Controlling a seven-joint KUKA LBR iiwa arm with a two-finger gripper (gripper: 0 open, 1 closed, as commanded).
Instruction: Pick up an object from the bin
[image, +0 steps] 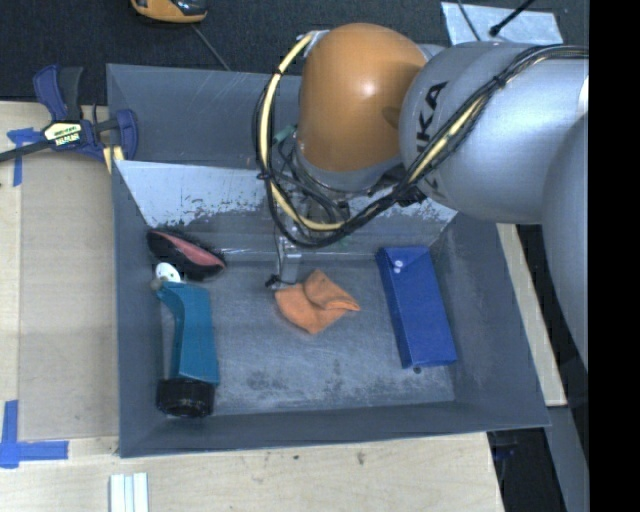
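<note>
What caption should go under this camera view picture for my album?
Robot gripper beside an orange cloth in the middle of a grey bin.

- Black letters (437, 101) reading "KA", set slantwise, stand on the silver arm (510, 140), above and to the right of the hand (284, 282).
- Any letters before them are hidden behind cables.

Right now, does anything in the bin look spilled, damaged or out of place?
Nothing stands out. The orange cloth lies crumpled mid-bin beside the gripper; the blue box and teal tool lie apart, seemingly intact.
</note>
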